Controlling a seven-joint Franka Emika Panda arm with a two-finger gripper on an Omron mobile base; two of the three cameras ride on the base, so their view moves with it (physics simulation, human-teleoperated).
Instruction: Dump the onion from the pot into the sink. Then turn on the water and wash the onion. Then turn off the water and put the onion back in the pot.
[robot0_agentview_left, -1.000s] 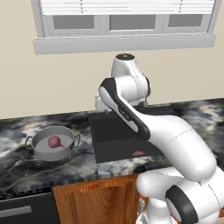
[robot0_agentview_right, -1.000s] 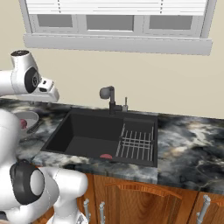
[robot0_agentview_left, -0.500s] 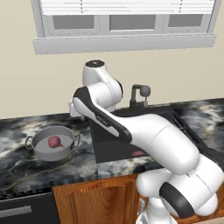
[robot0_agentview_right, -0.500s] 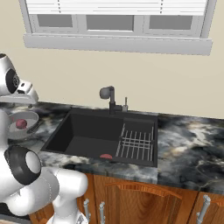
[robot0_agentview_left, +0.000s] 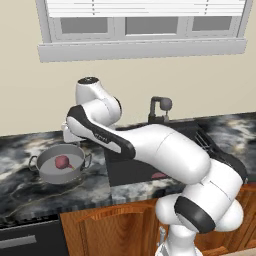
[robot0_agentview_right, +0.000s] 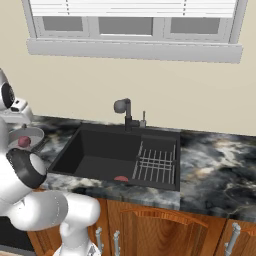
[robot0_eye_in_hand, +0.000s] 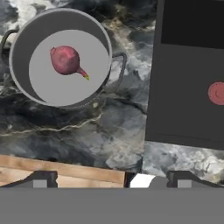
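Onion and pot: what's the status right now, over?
End effector open, empty, above counter. Onion sits in pot, beside sink. Nothing blocking.

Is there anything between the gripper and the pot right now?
Nothing visible. The open gripper looks down on the pot with bare counter between them. The onion lies inside the pot, which stands beside the sink.

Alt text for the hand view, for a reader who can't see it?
Looking down from the hand camera, a purplish-red onion lies inside a wide grey pot on a dark marbled counter. To the right is the black sink, with a small pink-red disc on its floor.
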